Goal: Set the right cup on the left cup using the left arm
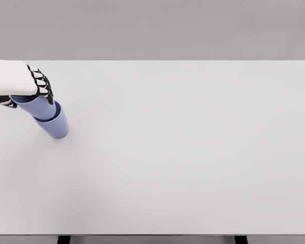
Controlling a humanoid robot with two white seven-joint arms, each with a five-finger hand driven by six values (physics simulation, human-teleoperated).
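Black-jointed fingers [42,84] of the left hand [21,80] curl tight around the upper blue cup [36,105], which sits tilted inside the lower blue cup [54,124] near the white table's [193,152] left edge, toward its far-left corner.

Left hand [18,81] covers upper cup [38,107] rim; arm cut by left edge.
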